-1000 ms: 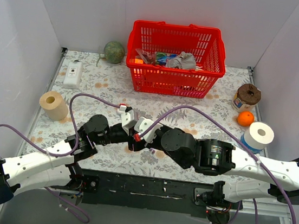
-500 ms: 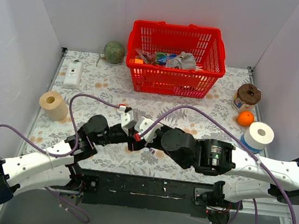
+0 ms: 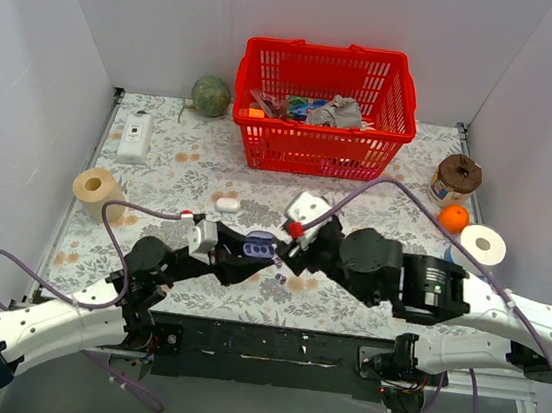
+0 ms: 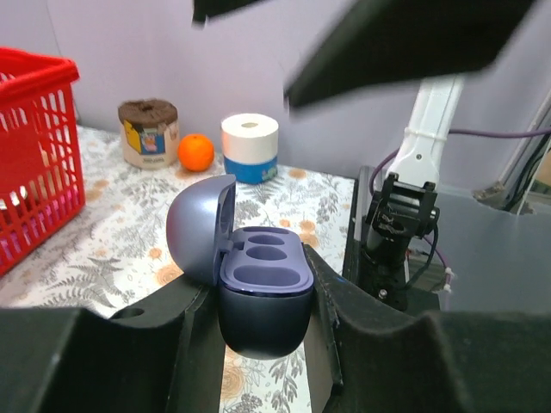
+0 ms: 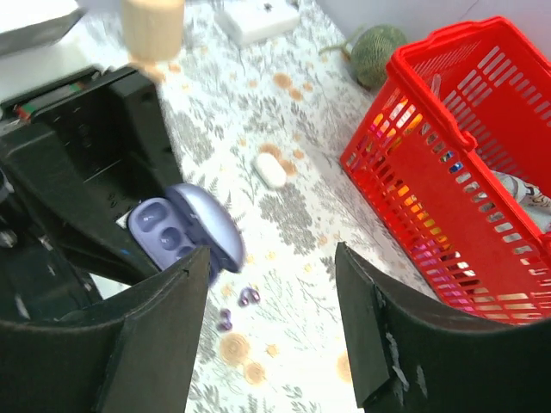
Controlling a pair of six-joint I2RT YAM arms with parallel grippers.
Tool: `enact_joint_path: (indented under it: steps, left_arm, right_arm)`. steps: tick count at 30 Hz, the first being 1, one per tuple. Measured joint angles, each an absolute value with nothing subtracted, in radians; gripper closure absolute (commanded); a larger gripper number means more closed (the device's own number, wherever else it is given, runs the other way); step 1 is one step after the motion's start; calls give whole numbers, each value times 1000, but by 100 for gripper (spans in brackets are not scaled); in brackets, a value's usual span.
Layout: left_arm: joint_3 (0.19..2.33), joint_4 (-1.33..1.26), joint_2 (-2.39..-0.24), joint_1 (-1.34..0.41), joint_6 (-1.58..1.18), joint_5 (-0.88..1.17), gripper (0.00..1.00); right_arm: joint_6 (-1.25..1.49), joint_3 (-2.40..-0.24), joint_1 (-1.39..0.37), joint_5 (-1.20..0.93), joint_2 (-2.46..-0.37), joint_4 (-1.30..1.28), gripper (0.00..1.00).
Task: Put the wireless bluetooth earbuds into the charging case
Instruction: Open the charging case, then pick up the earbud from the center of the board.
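Observation:
The charging case (image 4: pixel 263 288), lavender with its lid (image 4: pixel 202 228) swung open and its wells empty, is clamped between my left gripper's (image 4: pixel 258 297) fingers, held above the table. In the top view the case (image 3: pixel 259 249) sits at the left gripper (image 3: pixel 253 253) tip near the table's front middle. Two dark purple earbuds (image 5: pixel 249 297) (image 5: pixel 225 321) lie loose on the floral cloth just right of the case; both earbuds show in the top view. My right gripper (image 5: pixel 271 318) hangs open above them, empty, and in the top view the right gripper (image 3: pixel 287 260) is close beside the case.
A white oval pebble (image 3: pixel 228 203) lies behind the case. A red basket (image 3: pixel 325 97) stands at the back. A toilet roll (image 3: pixel 99 194) is at the left; a blue-based roll (image 3: pixel 481 245), an orange (image 3: pixel 453 218) and a jar (image 3: pixel 458 177) are at the right.
The right gripper has opened and risen a little. The left arm has moved slightly left with the case, whose lid now stands open. The white pebble is uncovered.

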State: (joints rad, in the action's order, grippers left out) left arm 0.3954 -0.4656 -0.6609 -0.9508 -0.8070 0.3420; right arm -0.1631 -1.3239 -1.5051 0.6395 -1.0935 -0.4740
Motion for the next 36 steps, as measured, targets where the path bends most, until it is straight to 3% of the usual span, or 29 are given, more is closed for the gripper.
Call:
enact_joint_path:
  steps: [7,13,22,36]
  left_arm:
    - [175,-653,-418,-951,-829,269,100]
    - [96,-719,-274,-951,-865,290,100]
    - [97,-587,-61,-951,-899,294,100]
    - [185,-365,-154,-951,-872,231,100]
  right_arm:
    - [-35,-1258,-1446,581,-925,-350,42]
    - [109,-1180,-1412,575,-947,-326,45]
    - [336,-884,-1065,400,-1014,-371,52]
    - [388,-750,-1045,171,-1275,-233,55]
